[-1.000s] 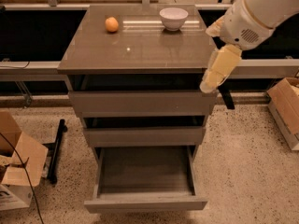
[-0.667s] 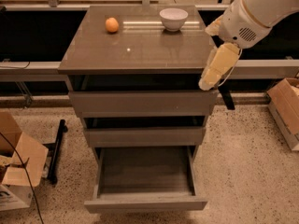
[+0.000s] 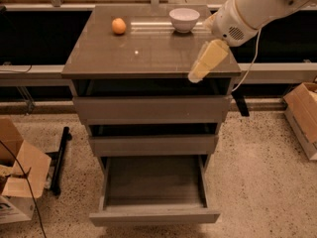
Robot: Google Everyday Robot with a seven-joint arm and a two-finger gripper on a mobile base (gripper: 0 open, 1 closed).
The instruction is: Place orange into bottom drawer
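The orange (image 3: 118,26) sits on the far left part of the cabinet top (image 3: 148,48). The bottom drawer (image 3: 153,192) is pulled out and its tray holds nothing. My gripper (image 3: 204,63) hangs over the right front corner of the cabinet top, well to the right of the orange and nearer the front edge, with nothing in it. It points down and to the left from the white arm (image 3: 257,6).
A white bowl (image 3: 184,19) stands at the back of the top, right of the orange. The two upper drawers (image 3: 151,110) are slightly ajar. Cardboard boxes lie on the floor at left (image 3: 17,177) and right (image 3: 303,118). A black bar (image 3: 59,157) lies left of the cabinet.
The gripper has moved a little to the left over the cabinet's right front corner. The orange, the bowl and the drawers have not moved.
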